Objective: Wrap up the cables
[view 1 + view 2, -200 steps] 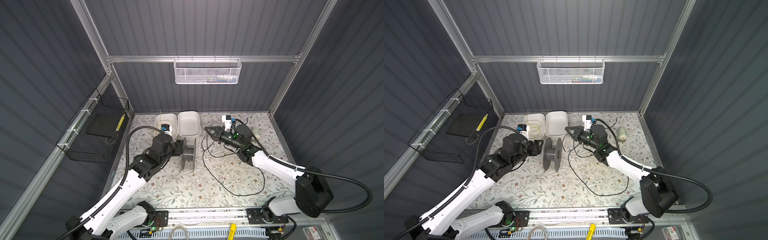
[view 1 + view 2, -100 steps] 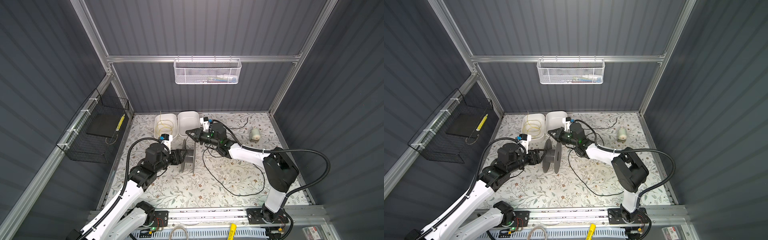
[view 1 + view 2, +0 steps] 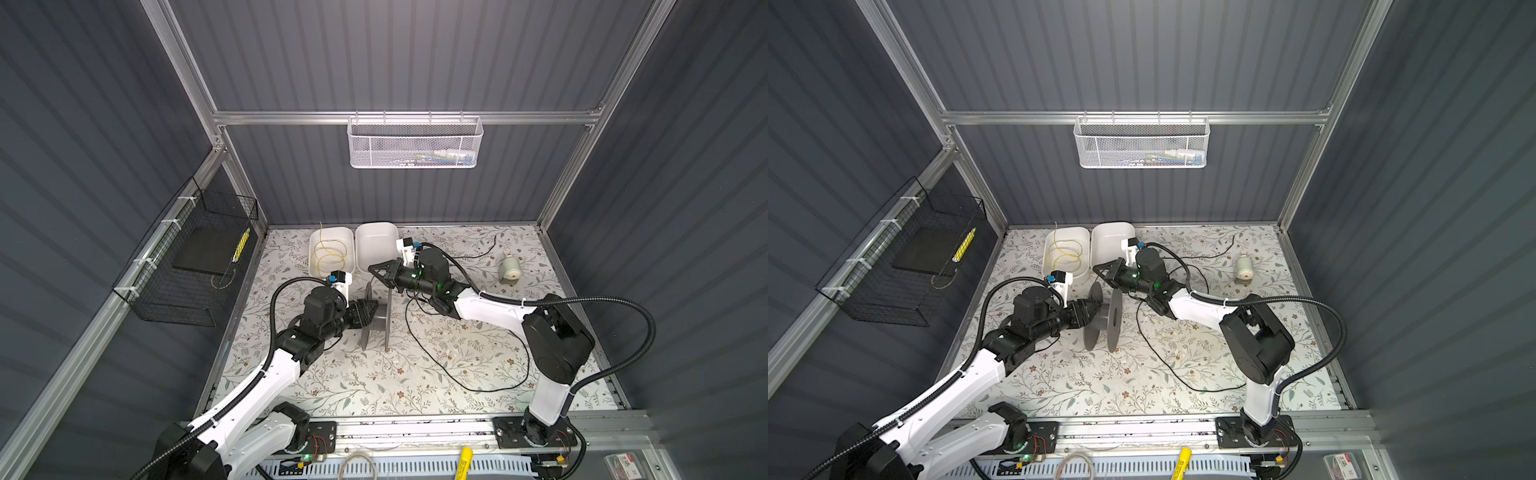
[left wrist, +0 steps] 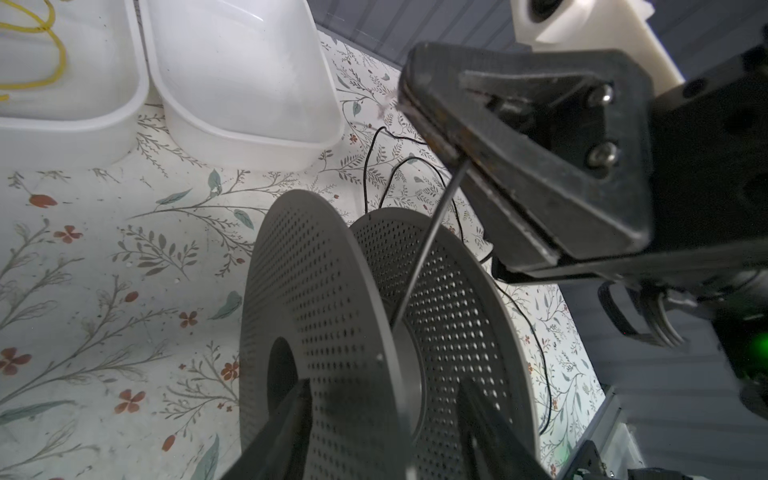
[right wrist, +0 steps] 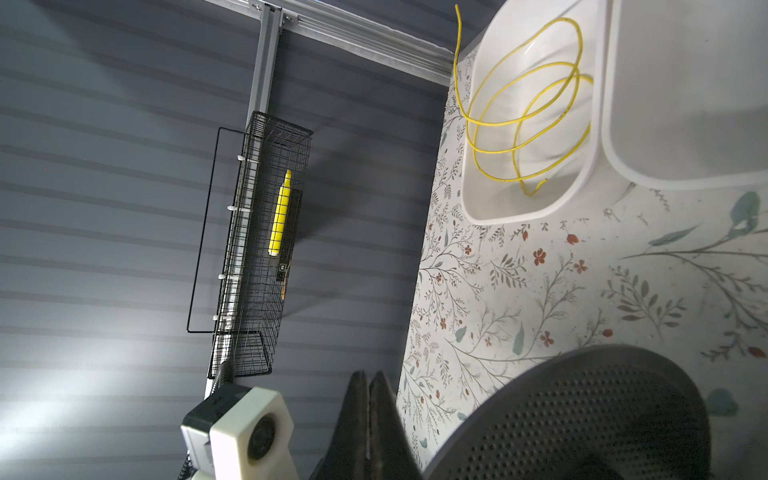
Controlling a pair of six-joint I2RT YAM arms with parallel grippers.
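Thin black cable pinched in clenched right hand, left hand astride spool flange, grip unclear

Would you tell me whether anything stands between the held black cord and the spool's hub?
Nothing visible does: the black cord runs straight from the shut right gripper, between the flanges of the spool, to its hub.

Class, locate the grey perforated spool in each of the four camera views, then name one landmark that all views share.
Top view: spool stands on edge, mid-mat.
Top view: same spot, mid-mat.
Left wrist: close up, both flanges showing, black cord running between them.
Right wrist: part of one flange only, near the shut right tool.
Shared landmark: white tub holding yellow wire.
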